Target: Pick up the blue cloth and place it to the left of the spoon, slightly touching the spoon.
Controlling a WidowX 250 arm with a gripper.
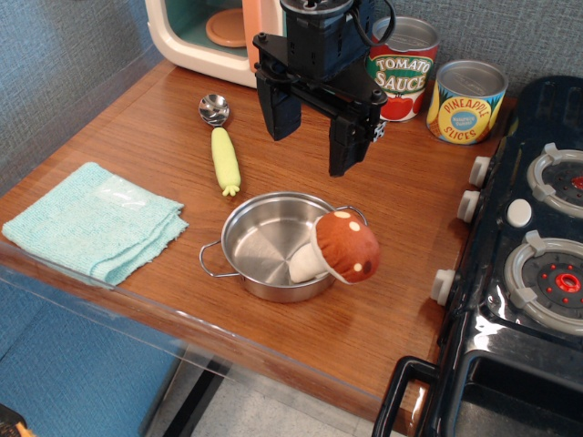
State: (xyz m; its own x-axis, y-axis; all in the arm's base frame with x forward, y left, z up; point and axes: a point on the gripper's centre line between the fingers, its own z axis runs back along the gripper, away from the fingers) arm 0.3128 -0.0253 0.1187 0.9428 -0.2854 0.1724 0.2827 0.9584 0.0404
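End effector (311,144) hanging open and empty above the tabletop (401,273), fingers spread wide, nothing between them. Cloth (96,221) sitting well off to its lower left in the view, folded flat near the front edge, untouched. Spoon (219,137) just left of the end effector, bowl pointing to the back, handle toward the front. Pot (273,246) right below it in frame, with a toy mushroom (344,246) leaning on the rim, so probably best to swing wide of that on the way over.

To do the pick well: come down over the middle of the cloth, press into the folds and pinch a good bunch, not just the top layer. Lift high enough to clear the spoon, then lower on its far side so one edge barely kisses the handle without shoving it
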